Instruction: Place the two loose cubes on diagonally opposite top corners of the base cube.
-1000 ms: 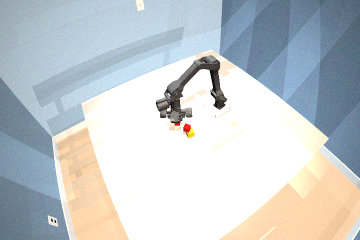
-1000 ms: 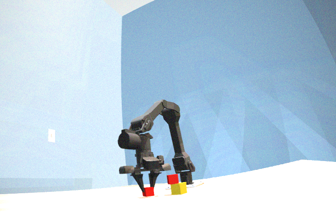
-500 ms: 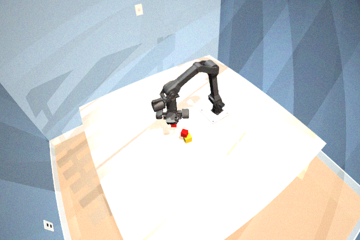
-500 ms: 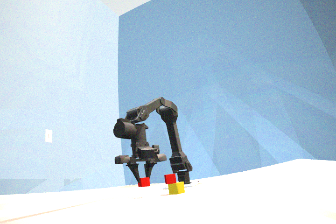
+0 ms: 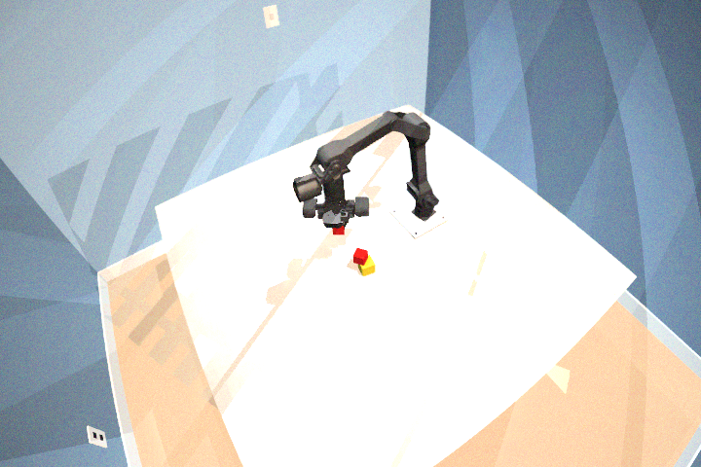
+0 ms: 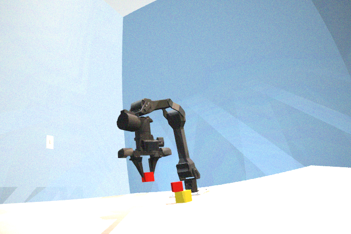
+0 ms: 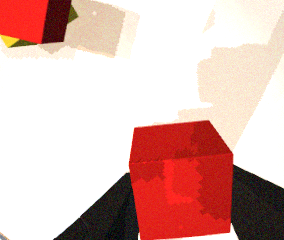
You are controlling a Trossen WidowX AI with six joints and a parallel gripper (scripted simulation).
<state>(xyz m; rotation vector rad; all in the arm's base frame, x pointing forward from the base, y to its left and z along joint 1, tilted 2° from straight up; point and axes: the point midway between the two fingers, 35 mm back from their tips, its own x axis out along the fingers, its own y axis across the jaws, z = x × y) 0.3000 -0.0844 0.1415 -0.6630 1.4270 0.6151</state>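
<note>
from the top view, the yellow base cube [image 5: 367, 268] is the landmark: one red cube [image 5: 360, 255] already sits on it, shifted toward one corner and not centred, which fits the plan of capping diagonal corners and leaving the opposite corner free. the gripper [image 5: 337, 224] hangs to the upper left of the base cube, well apart from it, with the second red cube [image 5: 338, 231] showing just under its fingers

in the exterior view the gripper [image 6: 147, 172] is clamped on the second red cube [image 6: 147, 176], fingers closed on its sides, and carries it in the air, left of the base cube [image 6: 183, 196] and a little above the placed red cube [image 6: 177, 186]. that height probably lets it pass over the stack without knocking the placed cube or the base

in the wrist view the held cube [image 7: 181, 180] sits between the dark fingers, looking roughly level; the base cube [image 7: 12, 42] peeks out beneath the placed cube [image 7: 22, 0] at the upper left, so the free corner lies that way

no brand, label or writing can be read in any view
</note>
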